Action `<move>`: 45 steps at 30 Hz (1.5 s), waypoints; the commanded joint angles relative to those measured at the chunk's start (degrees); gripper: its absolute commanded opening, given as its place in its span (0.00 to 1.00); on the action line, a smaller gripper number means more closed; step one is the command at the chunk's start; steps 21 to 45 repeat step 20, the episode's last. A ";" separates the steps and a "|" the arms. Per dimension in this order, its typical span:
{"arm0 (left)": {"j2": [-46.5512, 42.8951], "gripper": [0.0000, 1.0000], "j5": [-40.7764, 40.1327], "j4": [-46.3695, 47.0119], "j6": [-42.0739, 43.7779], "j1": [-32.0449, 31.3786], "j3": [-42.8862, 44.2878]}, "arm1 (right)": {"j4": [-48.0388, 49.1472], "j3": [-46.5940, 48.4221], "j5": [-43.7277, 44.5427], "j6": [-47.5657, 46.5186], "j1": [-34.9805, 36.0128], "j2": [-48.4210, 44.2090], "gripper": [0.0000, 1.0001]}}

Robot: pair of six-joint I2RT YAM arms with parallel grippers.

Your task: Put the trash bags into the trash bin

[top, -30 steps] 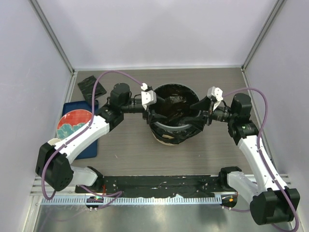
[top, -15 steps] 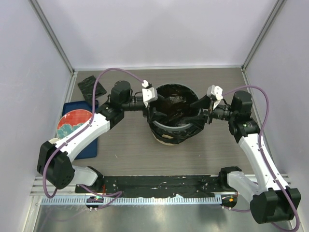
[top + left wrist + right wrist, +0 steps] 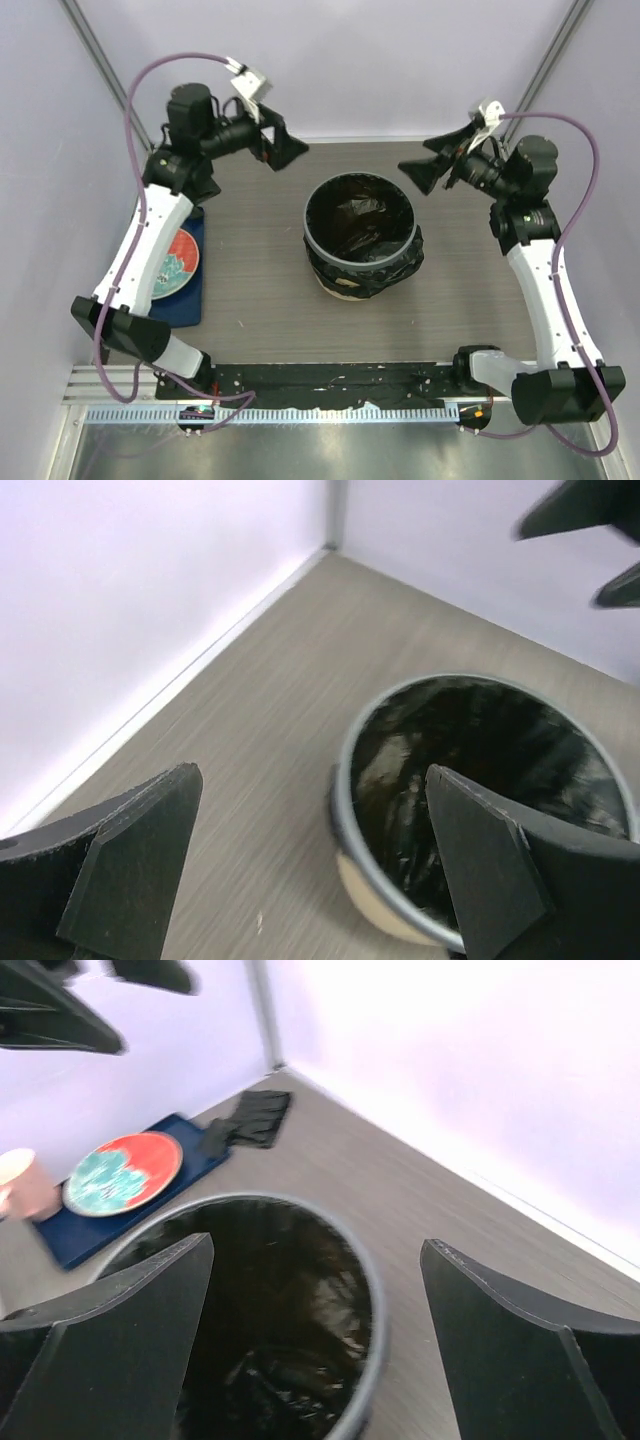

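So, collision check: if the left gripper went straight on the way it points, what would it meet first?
Most likely the right arm: the left gripper points nearly level, high enough to pass over the bin. Depth is unclear, so it could land on the table beside it.

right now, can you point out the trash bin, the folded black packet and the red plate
trash bin (image 3: 308, 228), top external view, on the left side of its grey rim
folded black packet (image 3: 258, 1117), right wrist view, on the middle of the packet
red plate (image 3: 125, 1172), right wrist view, on the plate's centre
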 commanded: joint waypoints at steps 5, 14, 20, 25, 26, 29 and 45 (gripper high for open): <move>17.04 1.00 -16.61 -41.38 -5.59 15.12 24.33 | -17.41 13.11 18.68 -4.12 -10.17 12.14 0.93; 13.98 1.00 -37.42 -29.02 -7.71 14.60 -2.09 | -23.42 4.27 31.42 -17.68 -14.76 20.60 0.93; 15.72 1.00 -48.67 -23.48 -4.99 8.80 -6.77 | -18.25 -1.01 32.84 -21.36 -14.50 20.60 0.93; 15.72 1.00 -48.67 -23.48 -4.99 8.80 -6.77 | -18.25 -1.01 32.84 -21.36 -14.50 20.60 0.93; 15.72 1.00 -48.67 -23.48 -4.99 8.80 -6.77 | -18.25 -1.01 32.84 -21.36 -14.50 20.60 0.93; 15.72 1.00 -48.67 -23.48 -4.99 8.80 -6.77 | -18.25 -1.01 32.84 -21.36 -14.50 20.60 0.93; 15.72 1.00 -48.67 -23.48 -4.99 8.80 -6.77 | -18.25 -1.01 32.84 -21.36 -14.50 20.60 0.93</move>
